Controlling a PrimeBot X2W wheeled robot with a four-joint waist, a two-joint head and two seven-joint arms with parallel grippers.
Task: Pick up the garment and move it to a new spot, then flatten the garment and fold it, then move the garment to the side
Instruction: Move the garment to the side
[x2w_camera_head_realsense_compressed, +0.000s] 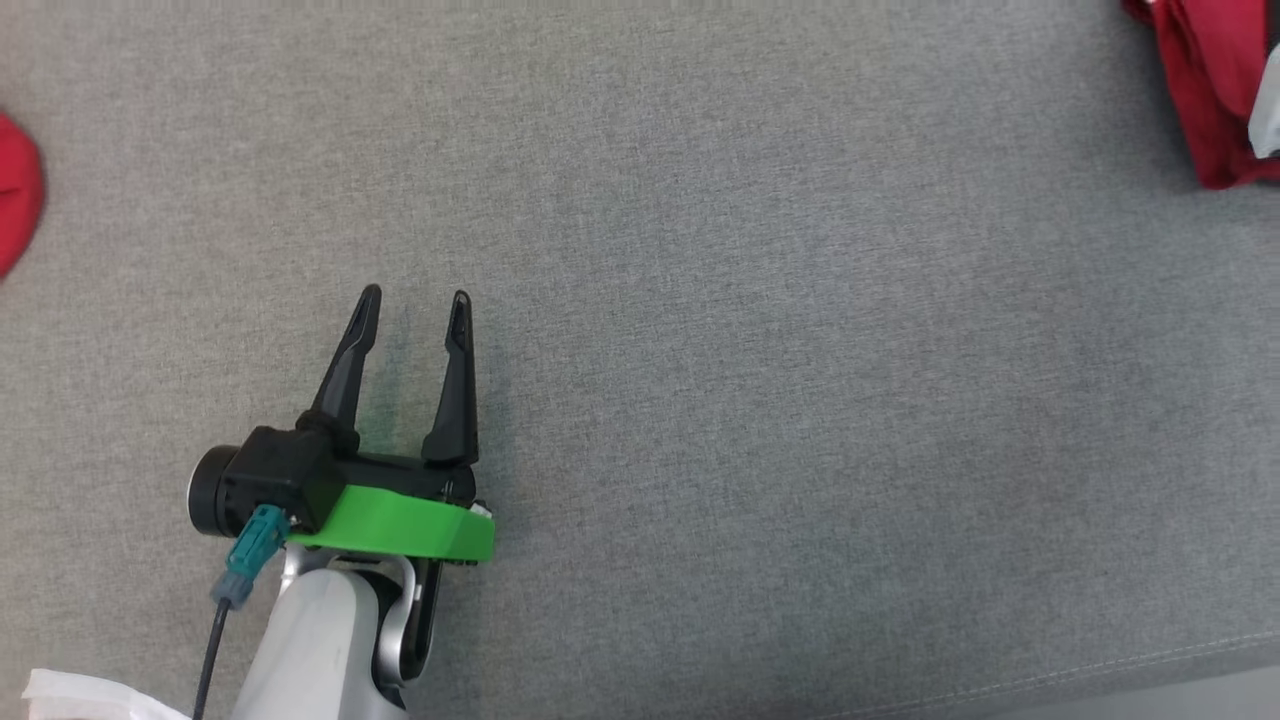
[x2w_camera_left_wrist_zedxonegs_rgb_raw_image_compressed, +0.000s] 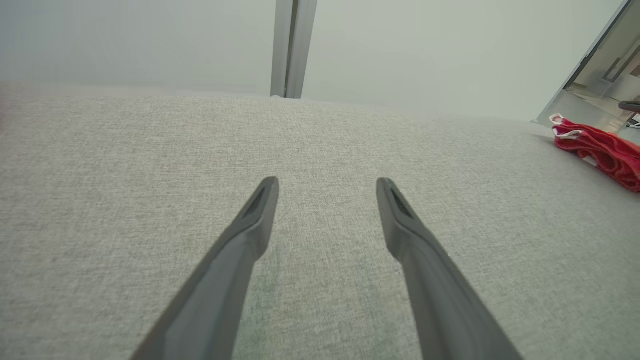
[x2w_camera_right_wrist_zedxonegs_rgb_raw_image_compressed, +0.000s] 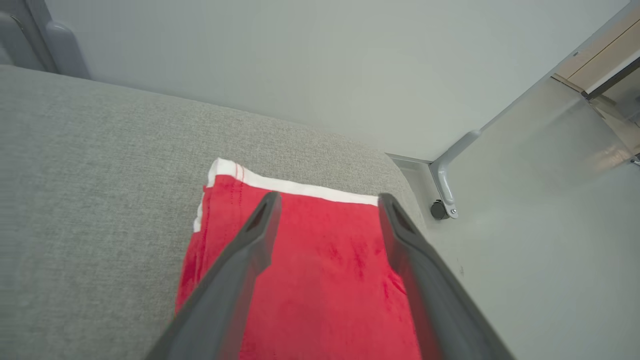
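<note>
The garment (x2w_camera_head_realsense_compressed: 1215, 90), red with white trim, lies folded at the far right of the grey cushioned surface (x2w_camera_head_realsense_compressed: 760, 330). In the left wrist view the garment (x2w_camera_left_wrist_zedxonegs_rgb_raw_image_compressed: 600, 150) is a small red heap far off to the right. My left gripper (x2w_camera_head_realsense_compressed: 415, 298) rests open over bare grey fabric at the lower left, nothing between its fingers (x2w_camera_left_wrist_zedxonegs_rgb_raw_image_compressed: 260, 215). In the right wrist view my right gripper (x2w_camera_right_wrist_zedxonegs_rgb_raw_image_compressed: 329, 200) hovers over the folded garment (x2w_camera_right_wrist_zedxonegs_rgb_raw_image_compressed: 325, 280). Its two fingers stand apart and the red cloth lies flat beneath them, close to the surface's edge.
A red object (x2w_camera_head_realsense_compressed: 15, 195) pokes in at the left edge of the head view. Something white (x2w_camera_head_realsense_compressed: 80, 695) sits at the bottom left corner. Beyond the garment the surface ends, with pale floor and a metal leg with a caster (x2w_camera_right_wrist_zedxonegs_rgb_raw_image_compressed: 442, 207) below.
</note>
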